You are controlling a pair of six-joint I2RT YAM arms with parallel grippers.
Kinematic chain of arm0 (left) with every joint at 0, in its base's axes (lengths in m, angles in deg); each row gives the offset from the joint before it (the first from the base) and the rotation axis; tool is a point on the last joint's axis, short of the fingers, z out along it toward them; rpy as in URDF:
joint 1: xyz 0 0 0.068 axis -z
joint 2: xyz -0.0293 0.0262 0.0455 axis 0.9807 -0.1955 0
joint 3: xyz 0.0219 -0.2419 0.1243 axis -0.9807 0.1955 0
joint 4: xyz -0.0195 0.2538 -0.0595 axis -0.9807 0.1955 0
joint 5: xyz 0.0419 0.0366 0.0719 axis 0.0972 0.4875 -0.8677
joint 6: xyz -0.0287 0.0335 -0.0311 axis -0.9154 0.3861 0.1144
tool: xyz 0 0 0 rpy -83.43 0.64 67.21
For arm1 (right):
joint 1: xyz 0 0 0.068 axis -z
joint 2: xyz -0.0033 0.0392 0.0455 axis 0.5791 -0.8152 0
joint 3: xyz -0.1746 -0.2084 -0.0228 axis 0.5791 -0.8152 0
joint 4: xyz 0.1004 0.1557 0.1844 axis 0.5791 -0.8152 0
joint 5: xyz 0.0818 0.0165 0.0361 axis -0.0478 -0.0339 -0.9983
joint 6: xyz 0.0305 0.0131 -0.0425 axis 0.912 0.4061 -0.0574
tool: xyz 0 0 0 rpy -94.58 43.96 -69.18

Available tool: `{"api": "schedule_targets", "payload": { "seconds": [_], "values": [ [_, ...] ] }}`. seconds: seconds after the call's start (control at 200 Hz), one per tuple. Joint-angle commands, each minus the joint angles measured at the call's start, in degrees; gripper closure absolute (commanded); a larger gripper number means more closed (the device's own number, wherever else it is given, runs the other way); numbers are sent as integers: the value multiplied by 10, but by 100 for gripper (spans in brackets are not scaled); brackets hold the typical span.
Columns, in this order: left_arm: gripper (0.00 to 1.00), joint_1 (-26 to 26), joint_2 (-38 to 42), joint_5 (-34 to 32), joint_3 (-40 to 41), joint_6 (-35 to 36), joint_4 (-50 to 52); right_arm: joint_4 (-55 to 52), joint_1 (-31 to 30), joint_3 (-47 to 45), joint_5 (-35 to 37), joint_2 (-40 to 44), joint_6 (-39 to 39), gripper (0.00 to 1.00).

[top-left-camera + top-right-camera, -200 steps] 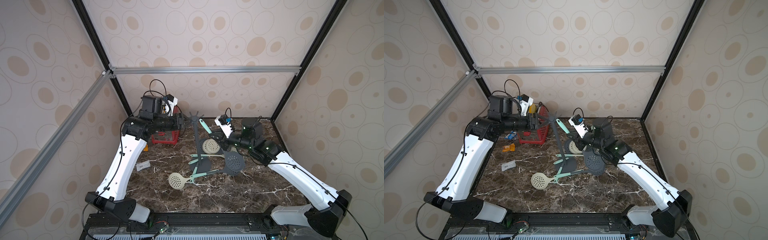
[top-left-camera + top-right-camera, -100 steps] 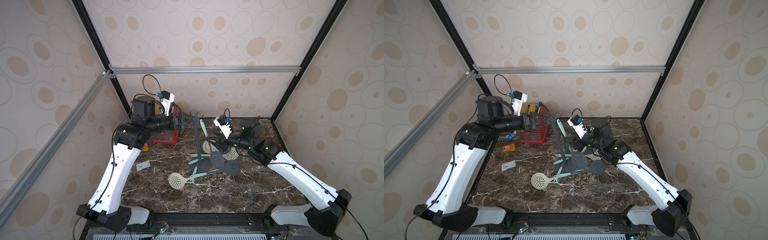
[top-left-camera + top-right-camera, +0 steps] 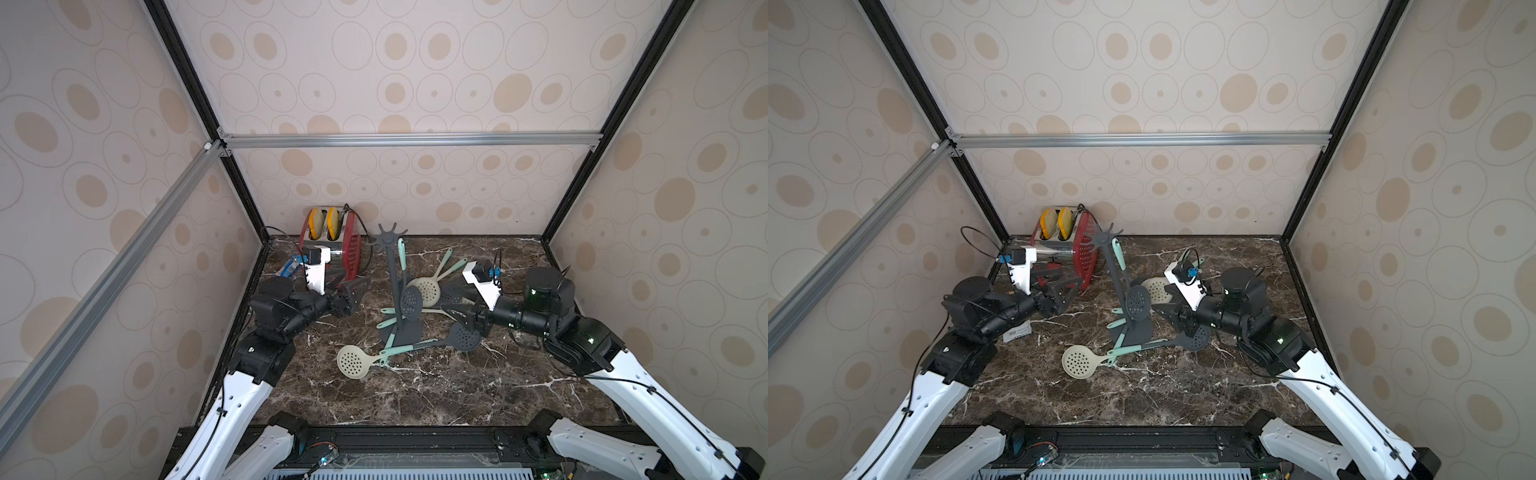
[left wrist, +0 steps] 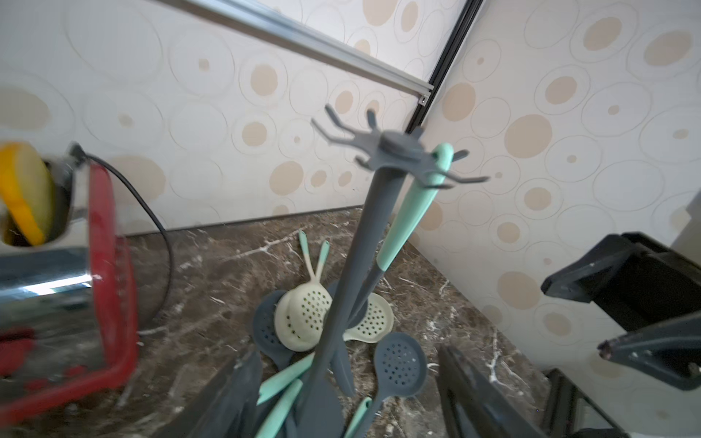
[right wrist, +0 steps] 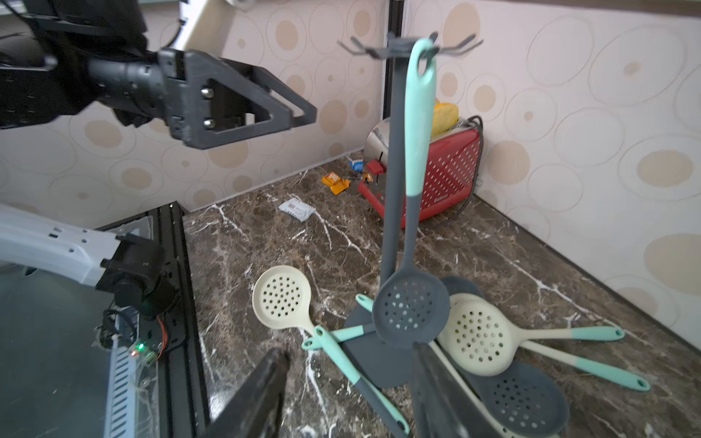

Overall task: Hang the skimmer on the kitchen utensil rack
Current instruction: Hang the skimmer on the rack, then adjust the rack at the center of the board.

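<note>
The kitchen utensil rack (image 3: 392, 278) (image 3: 1114, 272) stands mid-table, a dark grey pole with a star of hooks (image 4: 394, 149) (image 5: 402, 47) on top. A grey skimmer (image 3: 411, 301) (image 3: 1138, 301) (image 5: 409, 309) with a teal handle (image 4: 413, 212) hangs from one hook beside the pole, free of both grippers. My left gripper (image 3: 353, 293) (image 3: 1065, 293) (image 4: 347, 352) is open and empty, left of the rack. Right of the rack, my right gripper (image 3: 451, 311) (image 3: 1163, 312) (image 5: 348, 350) is also open and empty, a short way from the hanging skimmer.
More skimmers lie around the rack's base: a cream one (image 3: 352, 362) in front, a grey one (image 3: 464, 336) under my right gripper, and cream ones (image 3: 426, 289) behind. A red toaster (image 3: 351, 249) with a cord stands back left. Small packets (image 5: 296, 209) lie near it.
My right gripper opened and let go of the grey skimmer, which now hangs on the rack. My left gripper drew back from the rack's crown, down and to the left.
</note>
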Motion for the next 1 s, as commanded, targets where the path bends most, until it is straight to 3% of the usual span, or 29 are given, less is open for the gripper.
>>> {"api": "schedule_targets", "payload": {
  "seconds": [0.0, 0.135, 0.3, 0.746, 0.997],
  "values": [
    [31, 0, -19, 40, 46, -20, -190, -26, -2, -7, -22, 31, 13, 46],
    [28, 19, -62, 56, 99, -31, -303, -37, -2, -13, -21, 54, 13, 46],
    [27, 80, -104, 37, 113, 40, -310, -53, -2, -8, -25, 52, 5, 46],
    [29, 83, -217, -12, 124, 98, -352, -65, -2, -2, -36, 46, 10, 47],
    [41, 82, -280, -11, 96, 110, -363, -73, -2, 2, -37, 47, 14, 48]
  ]
}}
